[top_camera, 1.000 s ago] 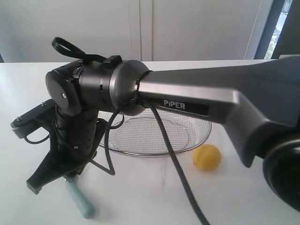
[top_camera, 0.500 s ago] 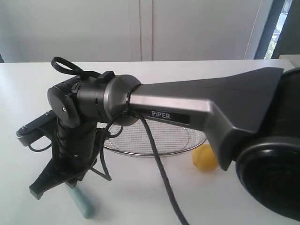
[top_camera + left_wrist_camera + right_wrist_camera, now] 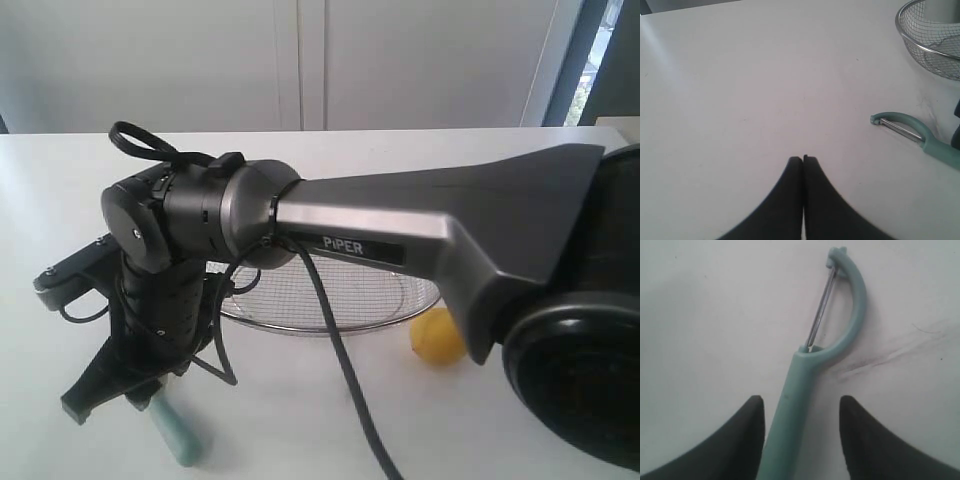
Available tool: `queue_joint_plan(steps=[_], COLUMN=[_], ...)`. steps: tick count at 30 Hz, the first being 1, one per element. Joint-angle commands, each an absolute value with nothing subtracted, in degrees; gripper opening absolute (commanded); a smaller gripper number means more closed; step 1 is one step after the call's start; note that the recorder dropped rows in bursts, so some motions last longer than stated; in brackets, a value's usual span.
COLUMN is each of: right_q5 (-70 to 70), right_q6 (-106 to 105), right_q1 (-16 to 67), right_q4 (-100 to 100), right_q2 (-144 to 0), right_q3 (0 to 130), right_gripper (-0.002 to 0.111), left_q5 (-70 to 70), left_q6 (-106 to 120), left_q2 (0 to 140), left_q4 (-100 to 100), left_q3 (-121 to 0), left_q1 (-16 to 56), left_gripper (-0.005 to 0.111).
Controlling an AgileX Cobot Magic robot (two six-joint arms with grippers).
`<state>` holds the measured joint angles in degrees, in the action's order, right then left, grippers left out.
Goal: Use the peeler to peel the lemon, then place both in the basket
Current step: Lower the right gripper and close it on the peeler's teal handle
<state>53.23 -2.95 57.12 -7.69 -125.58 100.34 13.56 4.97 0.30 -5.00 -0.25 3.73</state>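
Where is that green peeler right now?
In the exterior view the peeler lies on the white table at the lower left, near the basket's left end, its handle between the open right gripper's fingers.

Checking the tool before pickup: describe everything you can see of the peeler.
The peeler is pale teal plastic, with a straight handle, a curved looped head and a thin metal blade across the loop. It lies flat on the white table, apart from the basket, its handle between the right gripper's open jaws; contact is unclear.
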Motion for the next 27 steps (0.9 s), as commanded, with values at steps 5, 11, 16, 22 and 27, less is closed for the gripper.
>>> queue_joint_plan(steps=[5, 11, 16, 22, 27], right_q5=[53.1, 54.1, 54.1, 54.2, 55.0], right_q6=[-2.3, -0.9, 0.4, 0.4, 0.4], right_q1=[57.6, 58.6, 58.7, 58.7, 58.7], right_q4=[-8.0, -7.6, -7.2, -7.0, -6.7], right_q2=[-125.7, -127.5, -128.6, -129.4, -129.5], right_q3=[100.7, 100.7, 100.7, 100.7, 100.7], right_gripper=[0.047, 0.047, 0.047, 0.047, 0.047], left_q5=[13.6, 13.6, 13.6, 13.6, 13.6], left_q6=[5.0, 5.0, 5.0, 5.0, 5.0], left_q2=[0.0, 0.0, 0.0, 0.0, 0.0], left_q4=[-5.3, -5.3, -5.3, -5.3, -5.3], left_q3=[0.0, 0.0, 0.0, 0.0, 0.0], left_q1=[4.0, 4.0, 4.0, 4.0, 4.0], left_gripper=[0.0, 0.0, 0.0, 0.0, 0.0])
